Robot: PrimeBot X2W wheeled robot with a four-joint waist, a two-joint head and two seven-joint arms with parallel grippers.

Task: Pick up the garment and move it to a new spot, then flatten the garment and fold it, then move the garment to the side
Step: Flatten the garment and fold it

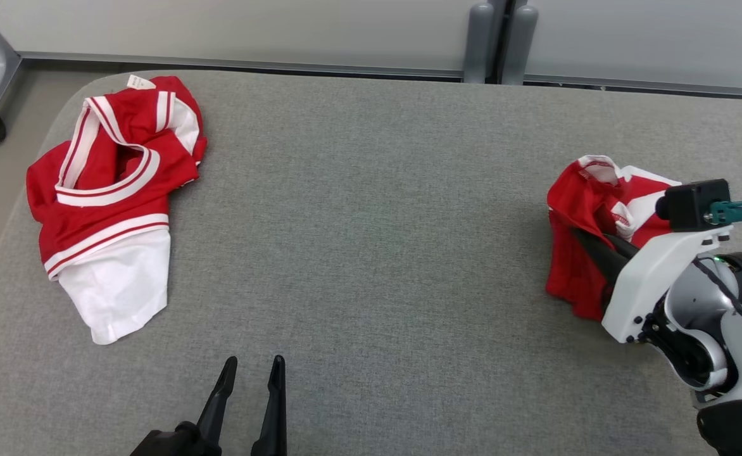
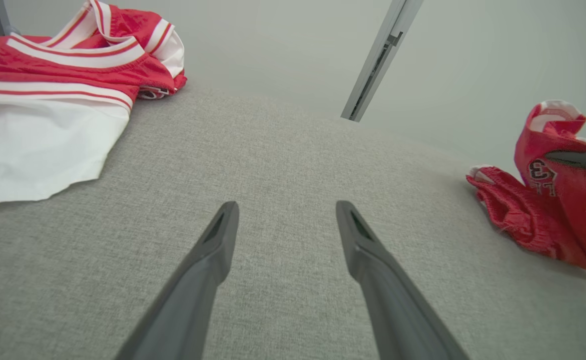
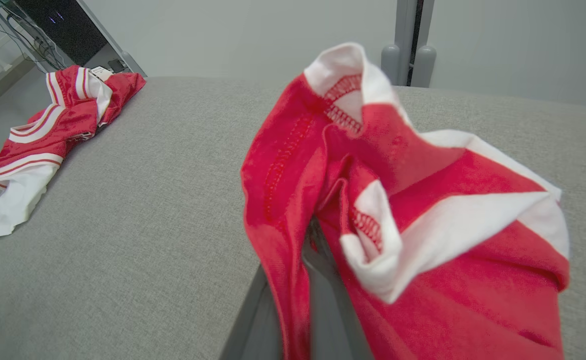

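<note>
Red garment (image 3: pixel 398 210) sat bunched at the right of the table (image 1: pixel 377 253), pinched in the clenched right gripper (image 1: pixel 589 244), its lower folds on the surface. Pick-up looked begun; moving, flattening and folding were left. Left gripper (image 1: pixel 254 362) hung spread and empty. Another red-white garment (image 1: pixel 111 190) lay far left. Left wrist view caught a numeral patch (image 2: pixel 540 172) that the head view hid.

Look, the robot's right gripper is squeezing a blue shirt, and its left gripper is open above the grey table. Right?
Not blue: the shirt is red with white trim, as the right wrist view shows. The right gripper is shut on it, and the left gripper is open above the grey table.
</note>
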